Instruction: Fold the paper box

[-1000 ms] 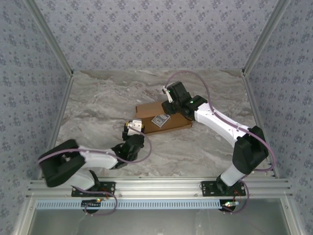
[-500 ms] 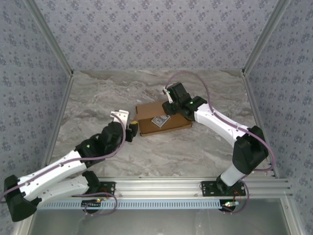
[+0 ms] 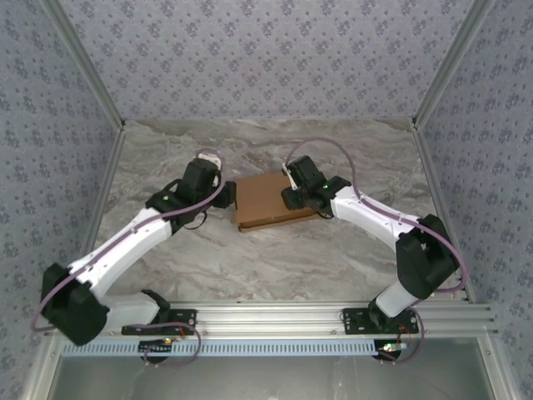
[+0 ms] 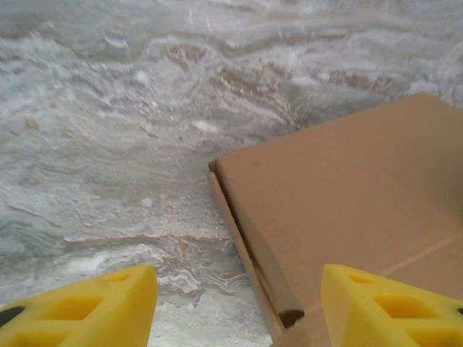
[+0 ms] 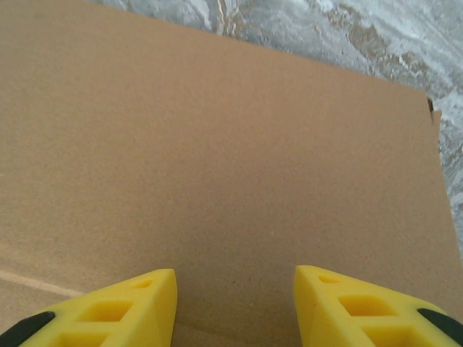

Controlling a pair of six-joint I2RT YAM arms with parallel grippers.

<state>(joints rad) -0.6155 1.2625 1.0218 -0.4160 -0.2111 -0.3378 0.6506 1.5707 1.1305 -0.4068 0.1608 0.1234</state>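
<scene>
- The paper box (image 3: 266, 200) lies flat near the middle of the marbled table (image 3: 366, 150), its plain tan top face up and its long sides running roughly from 9 to 3 o'clock in the top view.
- The left gripper (image 3: 223, 197) sits at the box's 9 o'clock end, just beside the short edge.
- In the left wrist view, the left gripper (image 4: 239, 311) has its yellow fingers (image 4: 87, 307) spread wide and clamps nothing. One finger is over the bare table (image 4: 108, 108), the other over the paper box (image 4: 347, 188), which spreads from 2 to 5 o'clock.
- A side seam runs down the box's near edge to a small dark notch at the corner.
- The right gripper (image 3: 290, 198) is over the box's 3 o'clock part.
- In the right wrist view, the right gripper (image 5: 235, 311) has its fingers (image 5: 108, 311) moderately apart over the flat paper box (image 5: 217, 144), gripping nothing. Whether the tips press on the card cannot be told.
- A strip of table (image 5: 362, 36) shows from 12 to 2 o'clock.
</scene>
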